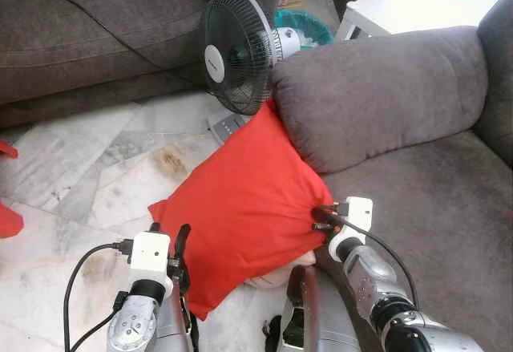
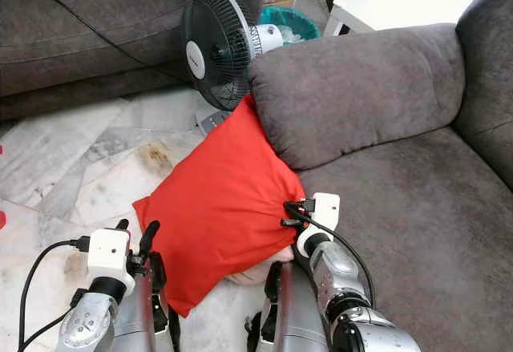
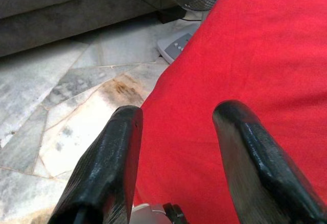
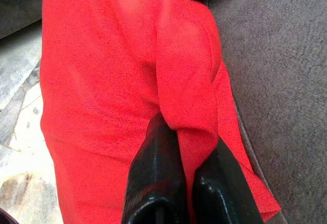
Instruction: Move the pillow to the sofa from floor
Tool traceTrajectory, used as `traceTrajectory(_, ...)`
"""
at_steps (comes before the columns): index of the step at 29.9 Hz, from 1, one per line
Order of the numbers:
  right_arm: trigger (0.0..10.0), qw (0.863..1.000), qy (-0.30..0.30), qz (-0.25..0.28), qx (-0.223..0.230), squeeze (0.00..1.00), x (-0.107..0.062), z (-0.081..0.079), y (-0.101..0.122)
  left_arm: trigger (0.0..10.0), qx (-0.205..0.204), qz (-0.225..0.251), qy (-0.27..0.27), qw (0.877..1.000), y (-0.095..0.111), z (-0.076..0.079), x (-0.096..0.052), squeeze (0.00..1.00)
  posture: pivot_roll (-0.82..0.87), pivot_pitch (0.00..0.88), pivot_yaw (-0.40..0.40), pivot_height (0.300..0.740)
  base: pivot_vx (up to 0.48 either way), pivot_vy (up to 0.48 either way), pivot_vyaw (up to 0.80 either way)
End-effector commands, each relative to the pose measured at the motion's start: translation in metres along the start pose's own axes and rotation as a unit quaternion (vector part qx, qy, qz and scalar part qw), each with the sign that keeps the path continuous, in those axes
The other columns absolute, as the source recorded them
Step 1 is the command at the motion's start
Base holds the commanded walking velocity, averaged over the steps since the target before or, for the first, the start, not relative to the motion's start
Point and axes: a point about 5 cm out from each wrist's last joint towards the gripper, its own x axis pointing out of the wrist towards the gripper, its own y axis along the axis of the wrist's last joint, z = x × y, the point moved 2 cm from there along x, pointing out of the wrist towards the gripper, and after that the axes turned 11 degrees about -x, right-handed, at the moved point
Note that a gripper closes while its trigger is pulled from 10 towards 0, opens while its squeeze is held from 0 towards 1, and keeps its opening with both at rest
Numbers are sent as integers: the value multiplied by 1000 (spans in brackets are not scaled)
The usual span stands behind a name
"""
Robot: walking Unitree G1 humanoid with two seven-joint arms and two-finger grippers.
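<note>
Pillow, red, leans tilted against the front of the sofa by its armrest, its lower corner down at the marble floor. The right gripper pinches a fold of fabric at the pillow's sofa-side edge, fingers pressed together on it. The left gripper sits spread beside the pillow's lower left edge, holding nothing. A fan stands behind; its base is partly hidden by the pillow's top corner.

Both head eyes look steeply down on the red pillow against the sofa, which each wrist camera frames close past its fingers.
</note>
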Motion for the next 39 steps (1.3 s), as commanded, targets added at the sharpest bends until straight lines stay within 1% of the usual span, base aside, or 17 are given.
traceTrajectory(1,0,1000,-11,-11,-3,0,-4,8,-5,10000,-3,-11,0,1000,-4,3,-1,0,228,266,-180,571,0,0,0)
traceTrajectory(6,0,1000,2,-11,-12,0,-2,4,-3,10000,-3,-12,1,1000,-5,3,3,0,226,250,-179,571,0,0,0)
traceTrajectory(16,0,1000,13,3,-20,0,-3,8,3,10000,1,-10,0,1000,-6,-1,13,0,218,196,-169,571,0,0,0)
traceTrajectory(21,0,999,14,25,-20,0,-7,12,6,10000,2,-9,-2,1000,-7,-2,19,0,203,154,-160,571,0,0,0)
traceTrajectory(24,0,998,16,54,-15,0,-10,14,9,10000,2,-10,-7,1000,-9,-1,26,0,191,118,-147,571,0,0,0)
traceTrajectory(29,0,997,19,72,-19,0,-11,13,13,10000,0,-8,-9,1000,-9,-3,33,0,178,85,-131,571,0,0,0)
traceTrajectory(30,0,996,19,83,-24,0,-12,13,15,10000,-1,-7,-12,1000,-8,-3,35,0,171,73,-124,571,0,0,0)
traceTrajectory(31,1216,995,21,89,-27,0,-12,12,17,10000,-1,-7,-14,1000,-8,-3,36,0,163,63,-116,571,0,0,0)
traceTrajectory(32,1216,995,23,93,-29,0,-12,11,18,10000,0,-7,-16,1000,-8,-2,37,0,161,60,-113,571,0,0,0)
traceTrajectory(33,10000,994,18,103,-31,0,-13,12,20,10000,1,-7,-18,1000,-9,-2,39,0,154,52,-105,571,0,0,0)
traceTrajectory(39,10000,992,7,124,-29,0,-16,14,25,10000,2,-1,-26,1000,-7,-1,45,0,152,35,-81,571,0,0,0)
